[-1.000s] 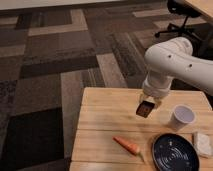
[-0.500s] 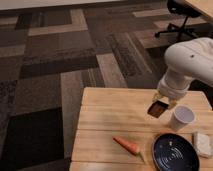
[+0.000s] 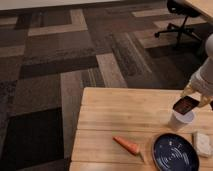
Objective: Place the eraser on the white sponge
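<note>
My gripper [image 3: 192, 99] is at the right edge of the view, above the white paper cup [image 3: 179, 120]. It is shut on the eraser [image 3: 184, 105], a small dark brown-black block held over the cup's rim. The white sponge [image 3: 203, 143] lies on the wooden table [image 3: 115, 107] at the far right, in front of the cup and right of the dark blue plate [image 3: 175, 152]. The sponge is partly cut off by the frame edge. The eraser is behind and to the left of the sponge.
An orange carrot [image 3: 127, 145] lies on the table left of the plate. The floor beyond has brown and grey carpet tiles. An office chair base [image 3: 176, 30] stands at the top right.
My gripper has carried the eraser to the right across the table, from its middle to above the paper cup. The arm has slid mostly out of view.
</note>
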{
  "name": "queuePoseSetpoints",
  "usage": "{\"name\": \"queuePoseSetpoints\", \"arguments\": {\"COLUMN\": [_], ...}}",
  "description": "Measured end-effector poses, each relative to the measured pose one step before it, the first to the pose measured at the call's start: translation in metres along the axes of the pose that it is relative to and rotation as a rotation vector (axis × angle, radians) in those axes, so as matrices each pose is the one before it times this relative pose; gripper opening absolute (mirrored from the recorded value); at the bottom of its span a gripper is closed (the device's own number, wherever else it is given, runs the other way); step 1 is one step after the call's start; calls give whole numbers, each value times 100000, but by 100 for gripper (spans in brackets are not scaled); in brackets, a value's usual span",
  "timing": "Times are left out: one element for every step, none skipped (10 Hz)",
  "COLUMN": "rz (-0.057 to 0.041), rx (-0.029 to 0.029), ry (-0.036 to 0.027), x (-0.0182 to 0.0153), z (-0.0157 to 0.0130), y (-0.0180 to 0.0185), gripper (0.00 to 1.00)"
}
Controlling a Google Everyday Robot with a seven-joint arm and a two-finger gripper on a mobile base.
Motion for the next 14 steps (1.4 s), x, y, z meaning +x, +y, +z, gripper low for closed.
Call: {"name": "queuePoseSetpoints", "arguments": {"rz": [-586,257,-176,1051,2592,-788,-1512,-4350,-5490,-8414,-9488,-4525,-1350,-117], "rx": [-652,171,-32,517,2470,2271,1000,847,-60,-706,49,274,-6,-47], "ry": [330,0,-25,-551,-1060,-1065,-489,-1279,-1522,-2089,-2305,-1073,-320,-26], "x": [166,-21,9,-402,-827,-841,-585,-824,-564,-450,-129,25,-48,-27], "z": [7,-2,2,282,546,562,183,-192,-208,-107,-83,-18,-29,-5], "y": [511,-183,95,-553,-2128,-1758,-1172,-1398,-1100,-1136,-1329,-610,43,75], "gripper": [0,0,0,0,0,0,0,0,0,0,0,0,0,0]}}
